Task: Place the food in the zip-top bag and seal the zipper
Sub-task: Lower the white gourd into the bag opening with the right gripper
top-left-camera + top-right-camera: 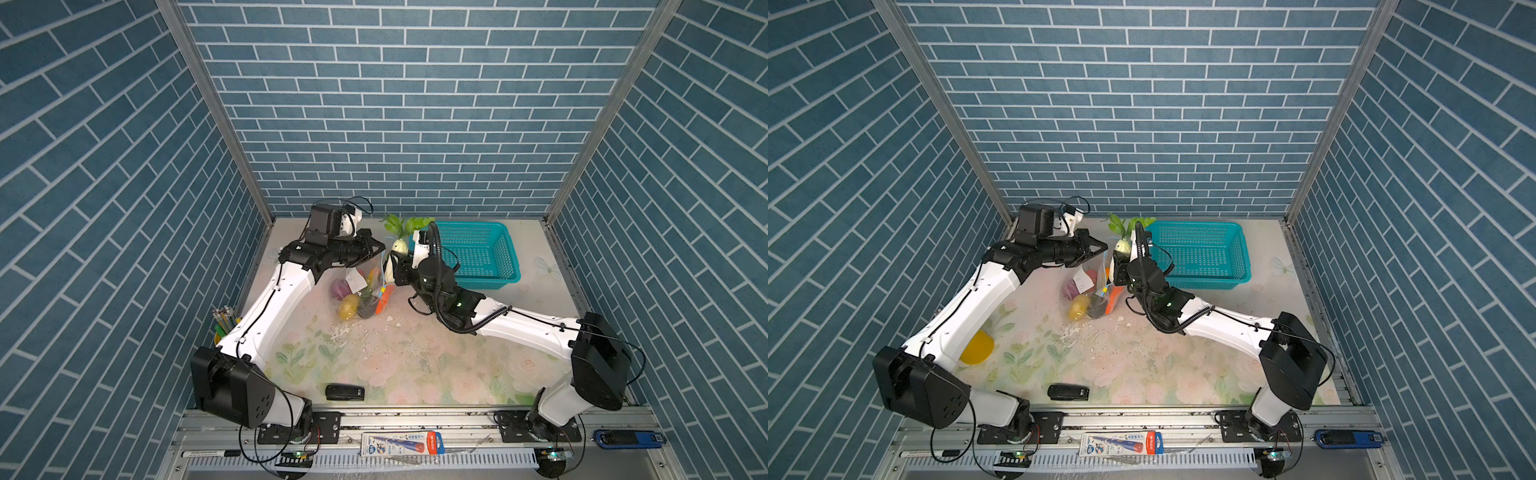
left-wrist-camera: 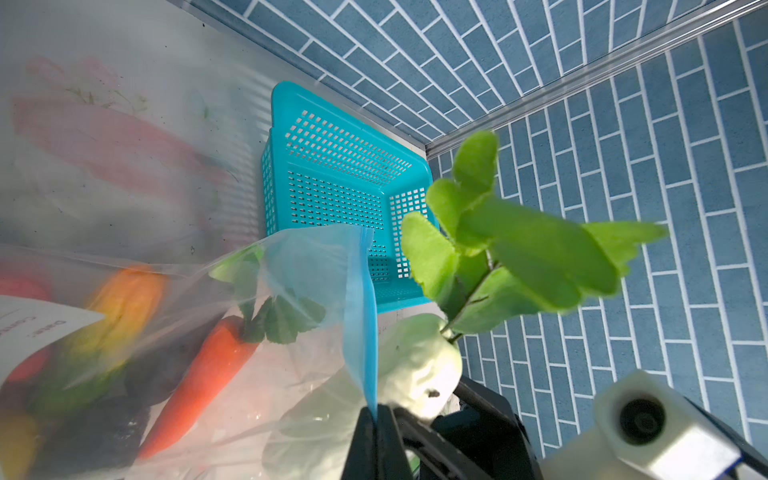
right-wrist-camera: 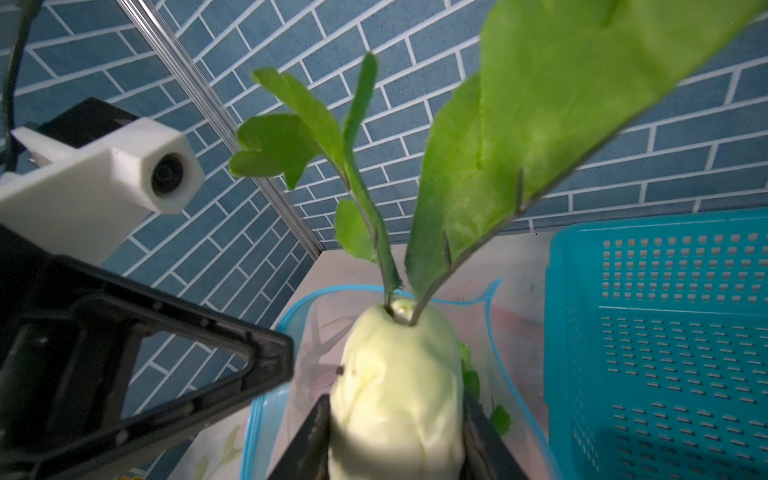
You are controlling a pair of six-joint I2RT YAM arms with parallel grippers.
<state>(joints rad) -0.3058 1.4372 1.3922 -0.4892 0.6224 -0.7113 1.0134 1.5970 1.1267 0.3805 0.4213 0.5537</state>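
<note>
The worry we see here is the long white radish (image 3: pixel 397 374). It stands root-down in the open mouth of the bag (image 2: pixel 299 266) with the right jaws clamped on its body, and its green leaves (image 3: pixel 519 145) rise well above the rim. If it is let go too high, we think the leaves could lie across the zipper (image 2: pixel 365 316) and stop it from sealing. The radish could also tip out over the edge. The left jaws are pressed together on the blue zipper strip and hold that side of the bag up off the table (image 1: pixel 415 353). The strip is thin and slick, so a tug from the radish or the other arm could pull it free and let the mouth fold shut. The right jaws might also snag the film on their way out. Low in the bag lie a carrot (image 2: pixel 208 365), a yellow piece (image 1: pixel 348 309), a purple piece (image 1: pixel 338 289) and a dark one (image 1: pixel 365 311). The teal basket (image 1: pixel 490 279) just beside the bag shows no food.
</note>
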